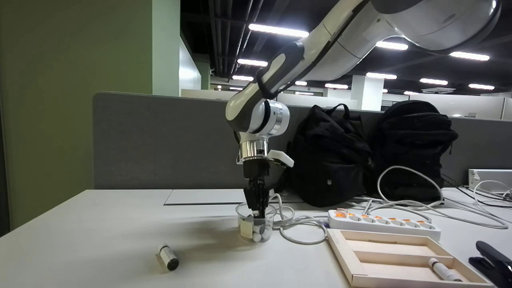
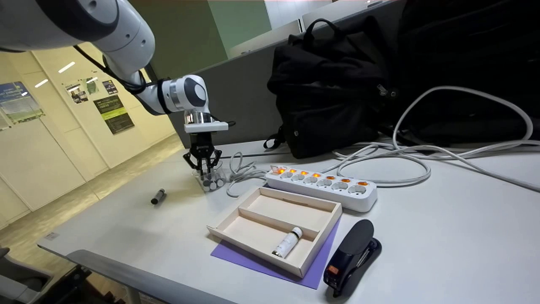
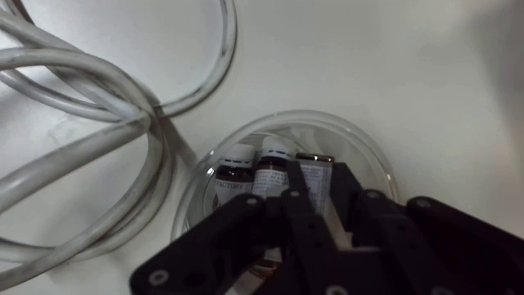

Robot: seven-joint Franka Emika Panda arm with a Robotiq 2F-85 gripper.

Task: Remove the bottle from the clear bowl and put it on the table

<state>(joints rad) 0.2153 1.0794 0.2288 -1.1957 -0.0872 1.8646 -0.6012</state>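
Observation:
The clear bowl (image 1: 239, 214) stands on the pale table (image 1: 100, 240), and it also shows in an exterior view (image 2: 222, 172). Several small bottles with white labels lie in it. In the wrist view two white-capped bottles (image 3: 234, 180) lie at the left inside the bowl's round rim (image 3: 303, 116). My gripper (image 3: 319, 180) points down into the bowl. Its fingers lie along both sides of one bottle (image 3: 317, 178), whose amber base faces away, and the bottle fills the gap. The fingertips sit inside the bowl in both exterior views (image 1: 259, 214) (image 2: 206, 171).
A small white cylinder with a dark end (image 1: 169, 258) lies on the table. White coiled cable (image 1: 302, 234) lies beside the bowl. A power strip (image 2: 320, 185), a wooden tray (image 2: 223, 234) holding another white cylinder (image 2: 287, 242), a stapler (image 2: 352, 257) and black backpacks (image 1: 328, 160) are nearby.

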